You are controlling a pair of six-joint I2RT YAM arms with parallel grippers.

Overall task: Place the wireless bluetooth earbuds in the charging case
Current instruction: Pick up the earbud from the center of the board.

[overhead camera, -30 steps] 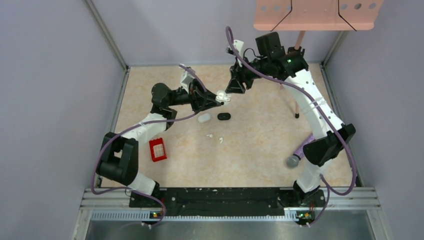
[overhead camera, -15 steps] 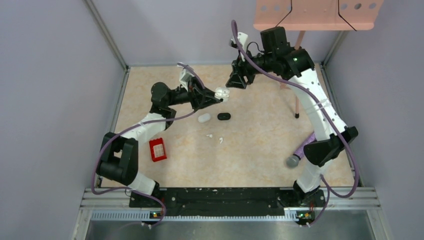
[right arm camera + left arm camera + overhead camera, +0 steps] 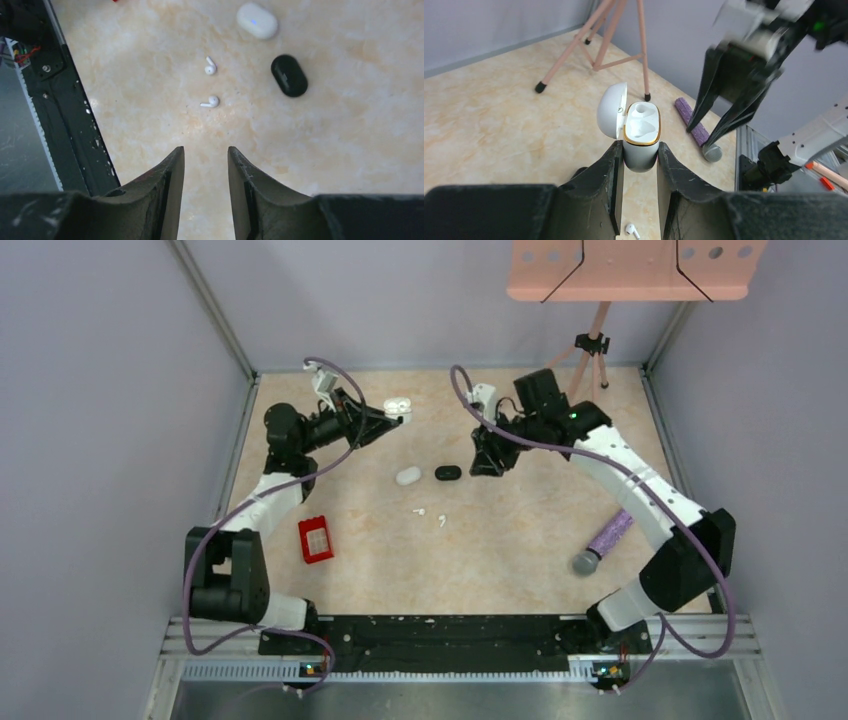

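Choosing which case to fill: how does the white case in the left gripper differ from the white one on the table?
The held case is open, lid swung back, sockets empty; the table case is closed. The held case is clamped in the left gripper; the table case lies loose. Both are white and rounded.

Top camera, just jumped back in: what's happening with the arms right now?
The left claw holds a white charging case up off the table, lid flipped open, both sockets empty. The right claw is open and empty, hanging over the table near two loose white earbuds. A closed white case and a black case lie beside them. No earbud is in yet.
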